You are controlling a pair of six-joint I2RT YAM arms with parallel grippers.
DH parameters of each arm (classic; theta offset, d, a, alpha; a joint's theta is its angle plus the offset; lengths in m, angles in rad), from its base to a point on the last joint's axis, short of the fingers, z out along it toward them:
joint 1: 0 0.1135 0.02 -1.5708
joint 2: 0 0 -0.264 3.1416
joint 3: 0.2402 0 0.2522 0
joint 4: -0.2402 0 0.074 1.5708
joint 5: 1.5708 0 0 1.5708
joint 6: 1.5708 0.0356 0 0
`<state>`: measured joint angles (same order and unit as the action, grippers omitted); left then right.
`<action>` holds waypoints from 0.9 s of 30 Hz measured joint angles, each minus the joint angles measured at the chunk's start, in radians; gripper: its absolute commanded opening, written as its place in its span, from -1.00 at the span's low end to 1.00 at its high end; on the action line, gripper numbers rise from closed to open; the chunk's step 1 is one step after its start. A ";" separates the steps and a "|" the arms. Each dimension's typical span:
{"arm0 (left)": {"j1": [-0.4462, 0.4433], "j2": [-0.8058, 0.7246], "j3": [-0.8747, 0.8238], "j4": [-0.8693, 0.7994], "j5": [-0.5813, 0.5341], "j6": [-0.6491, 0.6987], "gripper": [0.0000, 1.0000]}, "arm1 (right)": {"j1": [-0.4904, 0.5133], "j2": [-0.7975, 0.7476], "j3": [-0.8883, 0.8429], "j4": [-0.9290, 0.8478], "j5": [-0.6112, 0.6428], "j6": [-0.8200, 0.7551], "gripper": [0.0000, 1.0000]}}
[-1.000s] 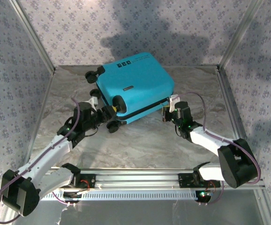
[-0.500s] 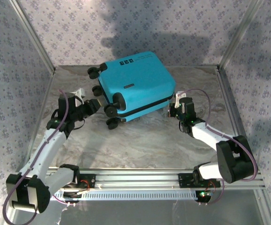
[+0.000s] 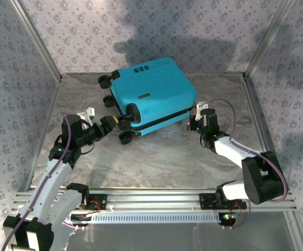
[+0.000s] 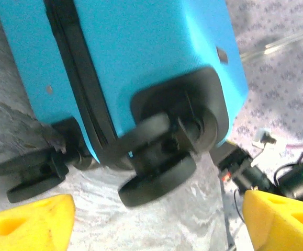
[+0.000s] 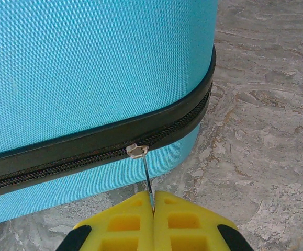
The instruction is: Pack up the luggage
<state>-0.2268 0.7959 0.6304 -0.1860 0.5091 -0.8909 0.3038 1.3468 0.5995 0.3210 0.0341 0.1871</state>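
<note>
The right pincer (image 5: 152,203) is pinching the luggage (image 3: 154,91) zipper pull (image 5: 146,175); with the left pincer (image 3: 108,124) spread and gripping nothing, any off-line tug is likely risking slippage.

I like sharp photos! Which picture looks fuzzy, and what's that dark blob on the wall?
Left wrist view: the turquoise hard-shell suitcase and its black wheels look smeared and soft. Right wrist view: sharp, the metal zipper pull crisp. Top external view: a soft dark shadow falls on the flowered wall.
</note>
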 measured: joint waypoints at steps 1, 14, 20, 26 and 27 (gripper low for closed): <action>-0.014 -0.011 -0.016 0.014 0.000 -0.022 0.88 | 0.001 0.000 0.000 0.000 0.000 0.000 -1.00; -0.217 0.149 -0.113 0.335 -0.019 -0.254 1.00 | 0.016 0.000 0.000 -0.004 0.012 0.000 -1.00; -0.225 0.255 -0.066 0.382 -0.032 -0.274 1.00 | 0.016 0.000 0.000 -0.005 0.014 0.000 -1.00; -0.214 0.267 -0.022 0.338 -0.054 -0.272 0.99 | 0.016 0.000 0.000 -0.007 0.015 0.000 -1.00; -0.211 0.267 -0.013 0.322 -0.060 -0.269 0.99 | 0.016 0.000 0.000 -0.007 0.015 0.000 -1.00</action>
<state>-0.4374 1.0626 0.6170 0.1356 0.4496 -1.1603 0.3195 1.3464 0.5995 0.3138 0.0494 0.1867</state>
